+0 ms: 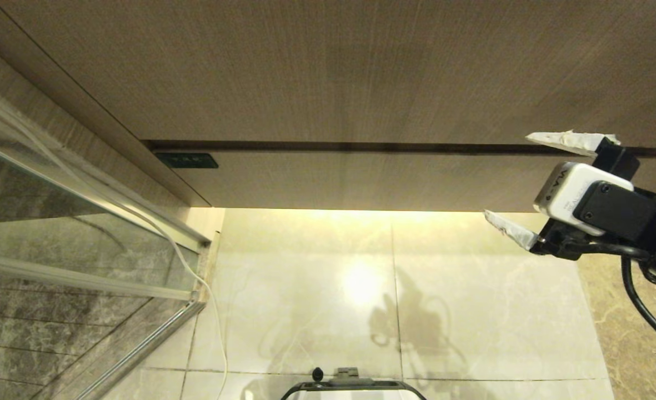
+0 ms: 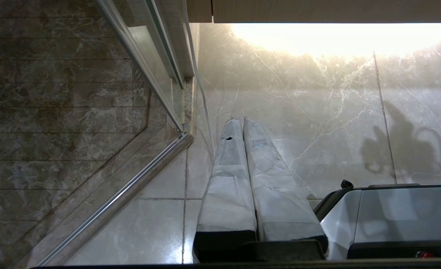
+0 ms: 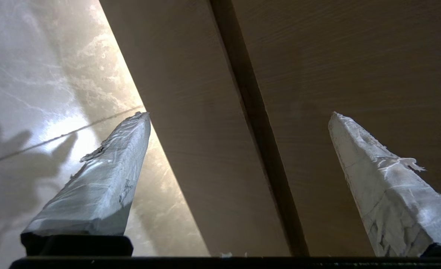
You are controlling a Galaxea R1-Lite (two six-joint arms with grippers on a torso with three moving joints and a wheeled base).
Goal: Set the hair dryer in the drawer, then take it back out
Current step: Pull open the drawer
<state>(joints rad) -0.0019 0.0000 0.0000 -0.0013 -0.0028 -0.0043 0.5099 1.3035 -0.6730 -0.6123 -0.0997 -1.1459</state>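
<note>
Fingers [image 1: 569,141] of right gripper [image 1: 539,186] spreading wide, empty, facing closed drawer [image 1: 361,180] front; left gripper [image 2: 242,123] fingers pressing together above floor [image 1: 472,311].

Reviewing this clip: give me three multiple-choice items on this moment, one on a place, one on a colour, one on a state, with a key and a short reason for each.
1. Where is the right gripper in the head view?
A. At the right edge, in front of the drawer front
B. At the left, by the glass door
C. Low, touching the floor tiles

2. What colour is the small label plate on the drawer front?
A. White
B. Black
C. Red

3. How do the left gripper fingers stand?
A. Spread wide apart
B. Closed on a cord
C. Shut together, holding nothing

Key: 1 A, its open taped fingers stand against the wood-grain front at the right edge. 2 B, the plate reads dark against the beige wood. 3 C, the left wrist view shows the two fingers side by side with only floor beyond.
</note>
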